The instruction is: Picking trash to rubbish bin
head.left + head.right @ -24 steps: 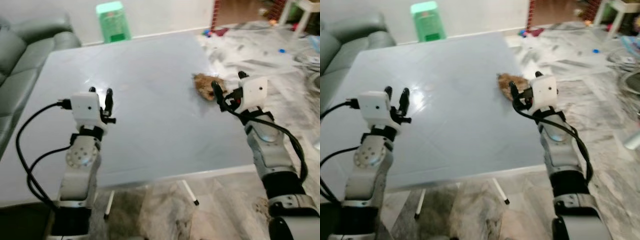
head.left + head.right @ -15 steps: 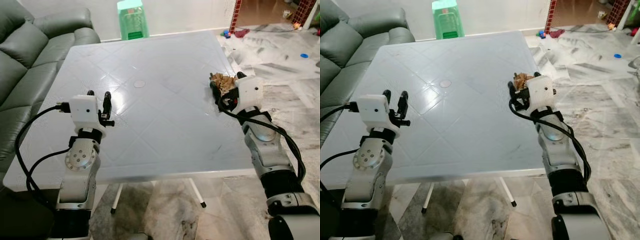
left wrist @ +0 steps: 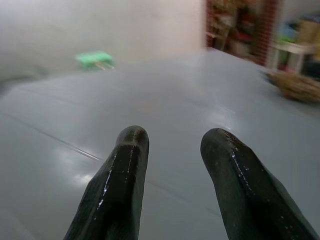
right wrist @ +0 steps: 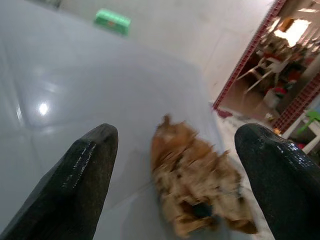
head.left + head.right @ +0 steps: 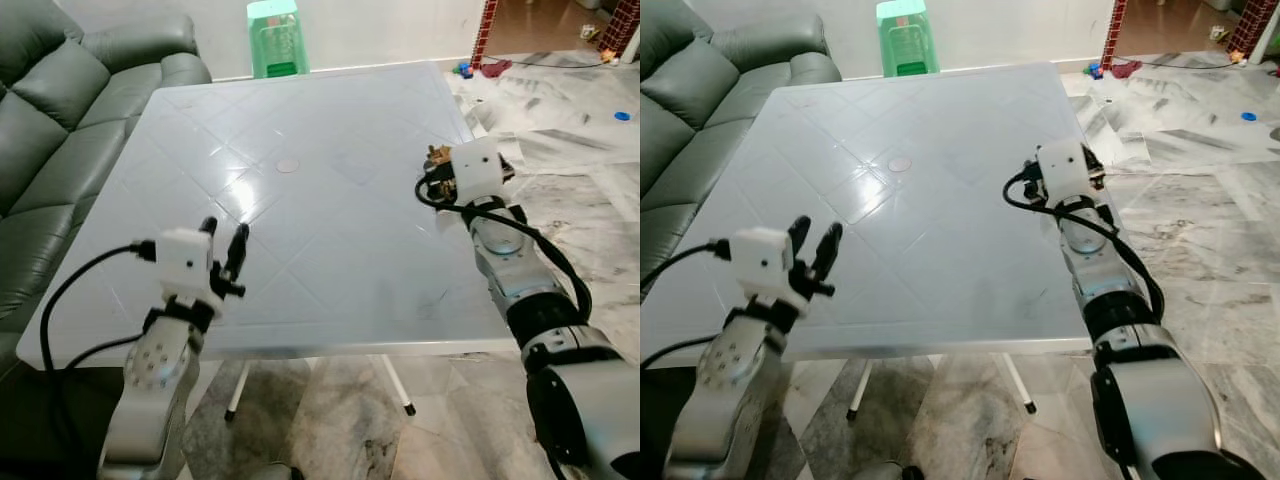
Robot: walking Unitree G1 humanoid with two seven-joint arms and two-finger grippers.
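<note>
The trash is a crumpled brown wad (image 4: 192, 182) lying near the right edge of the white table (image 5: 330, 230); from the head it peeks out (image 5: 437, 156) behind my right wrist block. My right gripper (image 4: 177, 137) is open, its two fingers spread wide on either side of the wad without closing on it. My left gripper (image 5: 224, 232) hovers over the table's front left part, open with nothing between its fingers (image 3: 127, 165). No rubbish bin can be made out.
A grey sofa (image 5: 60, 110) runs along the table's left side. A green plastic stool (image 5: 276, 38) stands beyond the far edge. Marble floor (image 5: 590, 130) with scattered items lies to the right. A small round mark (image 5: 288, 165) sits mid-table.
The camera has shifted. My right gripper has reached forward so its fingers now flank the brown wad. My left gripper has dropped nearer the table's front edge.
</note>
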